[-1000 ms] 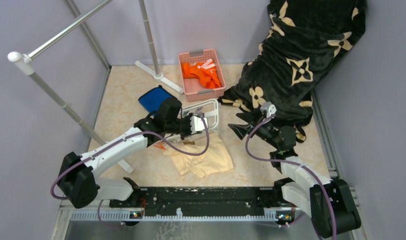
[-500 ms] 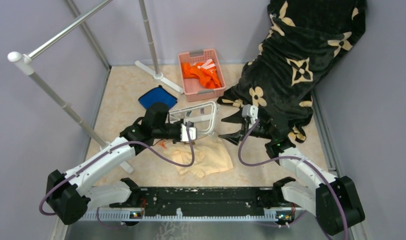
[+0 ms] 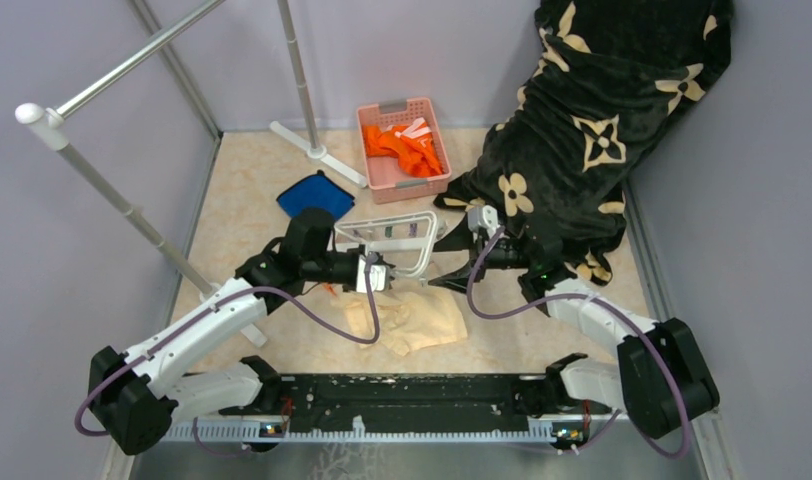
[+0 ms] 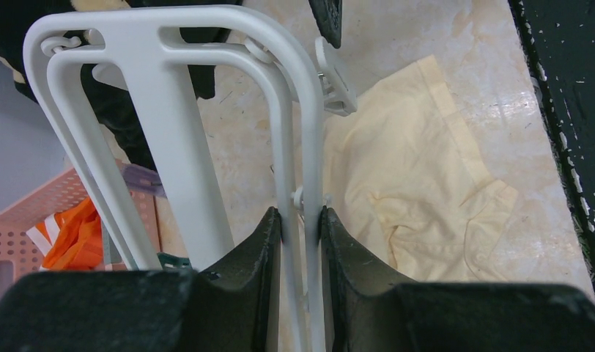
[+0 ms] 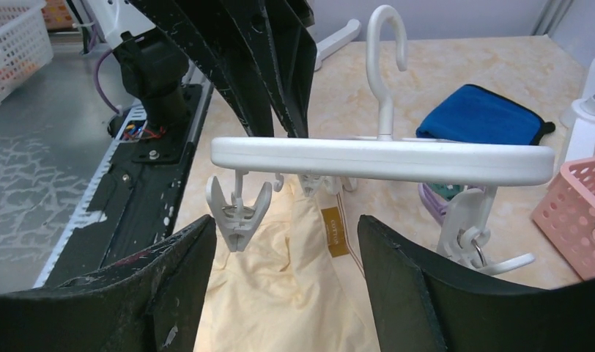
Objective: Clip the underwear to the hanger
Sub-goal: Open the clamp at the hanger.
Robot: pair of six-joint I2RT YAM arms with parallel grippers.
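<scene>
My left gripper (image 4: 300, 216) is pinched almost closed on one thin white bar of the hanger (image 4: 185, 147) and holds the frame up off the table, roughly level, with its hook upright. In the top view the frame hangs near the table's middle. The underwear (image 3: 412, 315) lies spread on the table at about 5 o'clock of it, partly under its near edge. My right gripper (image 5: 287, 235) stands wide apart with nothing in it. It faces the hanger's end from 3 o'clock, and a dangling clip (image 5: 238, 209) shows ahead between my fingers, above the underwear's waistband label (image 5: 334, 231). The pink basket (image 3: 407, 187) sits at 12 o'clock of the hanger.
</scene>
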